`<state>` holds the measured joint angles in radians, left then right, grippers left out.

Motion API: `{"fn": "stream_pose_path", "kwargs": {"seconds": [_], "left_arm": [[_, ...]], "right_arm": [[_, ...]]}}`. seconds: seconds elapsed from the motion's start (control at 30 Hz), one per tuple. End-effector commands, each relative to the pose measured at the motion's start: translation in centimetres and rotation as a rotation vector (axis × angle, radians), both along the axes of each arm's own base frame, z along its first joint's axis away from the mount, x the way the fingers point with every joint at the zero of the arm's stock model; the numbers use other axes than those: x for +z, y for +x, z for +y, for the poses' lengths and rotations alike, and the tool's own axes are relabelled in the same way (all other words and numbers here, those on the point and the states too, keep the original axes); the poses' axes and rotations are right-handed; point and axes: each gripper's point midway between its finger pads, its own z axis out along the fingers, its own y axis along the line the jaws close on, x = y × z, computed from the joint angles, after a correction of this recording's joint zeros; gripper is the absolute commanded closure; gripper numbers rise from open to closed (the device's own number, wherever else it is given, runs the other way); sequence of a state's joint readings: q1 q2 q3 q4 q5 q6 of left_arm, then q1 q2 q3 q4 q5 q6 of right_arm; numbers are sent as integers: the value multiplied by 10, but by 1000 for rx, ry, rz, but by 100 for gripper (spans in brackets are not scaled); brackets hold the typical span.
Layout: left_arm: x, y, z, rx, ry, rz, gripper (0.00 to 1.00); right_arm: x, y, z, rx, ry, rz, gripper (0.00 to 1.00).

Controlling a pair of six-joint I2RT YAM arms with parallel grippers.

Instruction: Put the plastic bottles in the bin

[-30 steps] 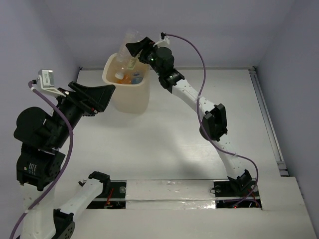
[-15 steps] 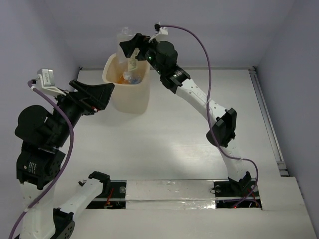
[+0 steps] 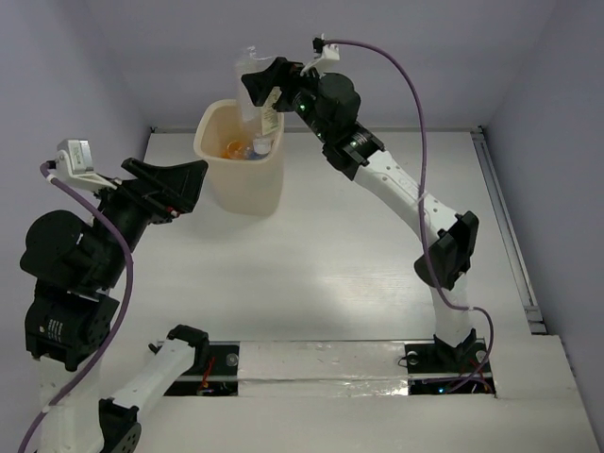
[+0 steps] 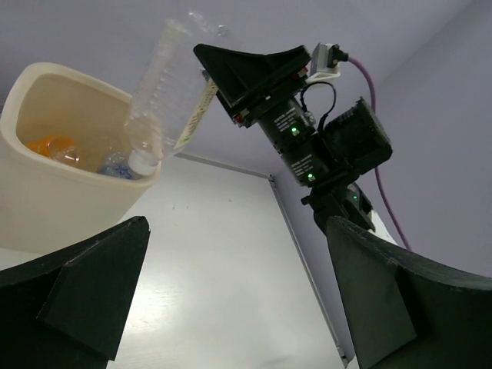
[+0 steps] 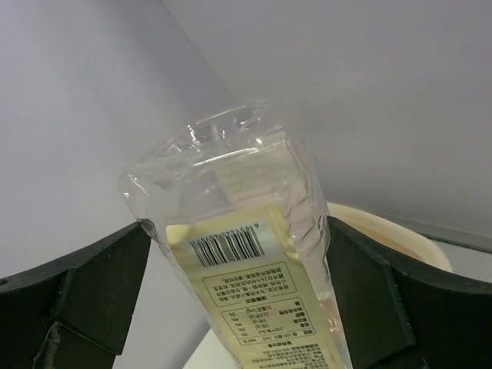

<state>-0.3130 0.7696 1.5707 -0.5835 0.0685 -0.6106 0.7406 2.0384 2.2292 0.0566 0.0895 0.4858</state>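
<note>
Right wrist view: the right gripper (image 5: 238, 288) is squeezing a crinkly clear bottle (image 5: 231, 184) between its black fingers (image 5: 84, 300). Its pale yellow label (image 5: 254, 300) is showing a barcode (image 5: 227, 247); the small print is too tiny to read. Just past the hand, the cream bin (image 5: 392, 231) is sitting. The left wrist view is showing the left gripper (image 4: 238, 292) spread wide and empty, and an orange bottle (image 4: 50, 146) inside the bin.

place: we say robot lab cell | cues: bare white desk (image 3: 330, 269), plain lilac walls (image 3: 444, 66), left arm (image 3: 71, 250) and right arm (image 3: 392, 179) bolted at its edge
</note>
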Motion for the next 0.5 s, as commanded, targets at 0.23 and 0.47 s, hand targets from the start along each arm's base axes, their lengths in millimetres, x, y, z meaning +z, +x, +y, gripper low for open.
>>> {"fn": "stream_pose_path", "kwargs": {"seconds": [0.23, 0.47], "left_arm": [[4, -5, 6, 24, -13, -40, 1], [5, -3, 5, 21, -20, -44, 1]], "right_arm": [[-38, 11, 58, 112, 112, 91, 5], [39, 3, 30, 45, 245, -32, 6]]}}
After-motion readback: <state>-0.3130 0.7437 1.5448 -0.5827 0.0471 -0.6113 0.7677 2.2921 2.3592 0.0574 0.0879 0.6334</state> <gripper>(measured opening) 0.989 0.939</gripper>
